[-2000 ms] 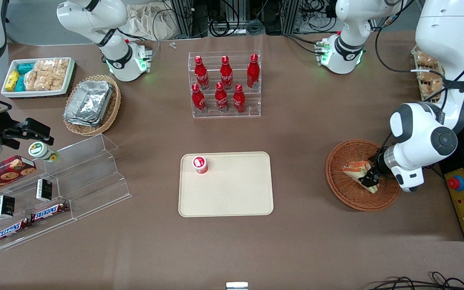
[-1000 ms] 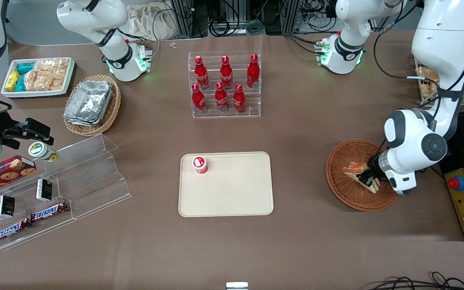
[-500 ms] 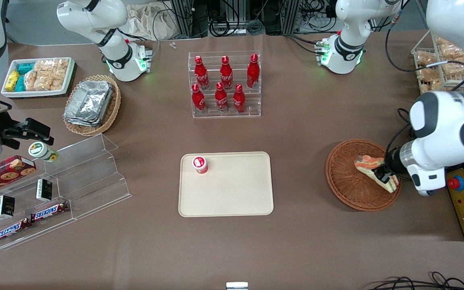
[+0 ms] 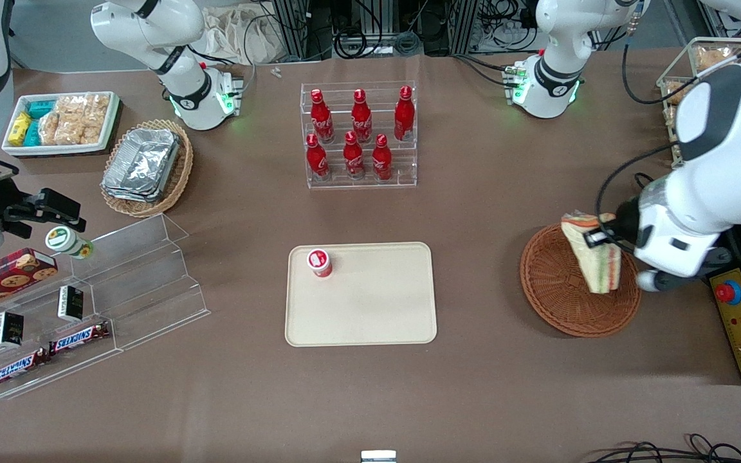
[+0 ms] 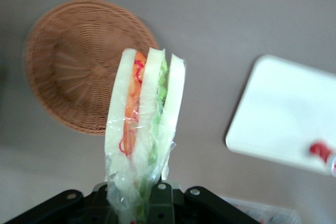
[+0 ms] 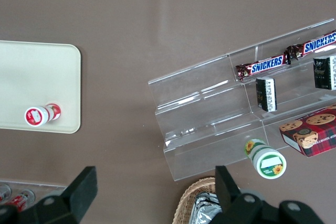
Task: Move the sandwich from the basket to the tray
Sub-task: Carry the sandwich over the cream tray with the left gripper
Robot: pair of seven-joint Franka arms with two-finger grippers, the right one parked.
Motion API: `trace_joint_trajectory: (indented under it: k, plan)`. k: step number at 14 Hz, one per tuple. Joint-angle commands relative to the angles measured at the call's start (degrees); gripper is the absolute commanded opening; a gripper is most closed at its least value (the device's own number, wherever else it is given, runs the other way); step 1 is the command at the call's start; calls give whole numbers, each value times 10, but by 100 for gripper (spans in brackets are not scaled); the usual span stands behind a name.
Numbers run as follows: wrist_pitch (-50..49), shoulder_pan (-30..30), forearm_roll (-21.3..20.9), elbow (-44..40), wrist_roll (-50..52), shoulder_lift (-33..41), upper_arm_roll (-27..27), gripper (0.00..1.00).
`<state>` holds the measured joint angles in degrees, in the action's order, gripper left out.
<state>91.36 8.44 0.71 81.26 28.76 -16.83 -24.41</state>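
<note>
- The left arm's black two-finger gripper (image 4: pixel 592 238) hung at the right of the front frame, above the round orange-brown woven wicker basket (image 4: pixel 554 302), and was clenched on the triangular white-bread wedge sandwich (image 4: pixel 592 257) with green, orange and red filling.
- The sandwich was clear of the basket, in the air above the part of it nearer the working arm's end of the table; the gripper pinched its upper end while the rest of the wedge dangled down toward the wicker.
- In the wrist view the sandwich (image 5: pixel 144 129), in clear wrap, ran out from the gripper (image 5: pixel 152 198), with the basket (image 5: pixel 79 66) under it and the flat rectangular cream-beige plastic tray (image 5: pixel 283 119) apart from both.
- One tray (image 4: pixel 370 308) lay at the centre of the front frame, well apart from the basket, with one small red-and-white capped cup (image 4: pixel 320 262) standing in its upper-left corner.
- Six red bottles (image 4: pixel 361 116) stood in one clear acrylic rack (image 4: pixel 409 173) at upper centre, three in each row.
- One paler oval wicker basket (image 4: pixel 181 173) with a stack of foil containers (image 4: pixel 142 164) sat at upper left, beside one white tray of snack packets (image 4: pixel 110 125).
- On the clear stepped stand (image 4: pixel 152 283) at lower left were two Snickers bars (image 4: pixel 78 339) and two small dark packets (image 4: pixel 70 302); one red cookie box (image 4: pixel 4 273) and one green-lidded white cup (image 4: pixel 65 241) were just beside it.
</note>
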Motion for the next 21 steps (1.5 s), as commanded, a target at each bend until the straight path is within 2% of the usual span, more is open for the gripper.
trace_joint_trajectory:
  k: [1,4,6,9,12,17,21]
  plan:
    - [-6,1,2,-13,-25,-24,-55,0]
    - [58,-21,-5,-2,-6,-71,-103,0]
    - [105,-67,-11,-1,9,-107,-102,0]
    - [147,-114,-75,-3,66,-174,-102,0]
    - [197,-156,-97,-7,83,-233,-100,0]
    - [273,-181,-172,-7,126,-315,-93,0]
    - [306,-195,-182,-9,139,-336,-71,0]
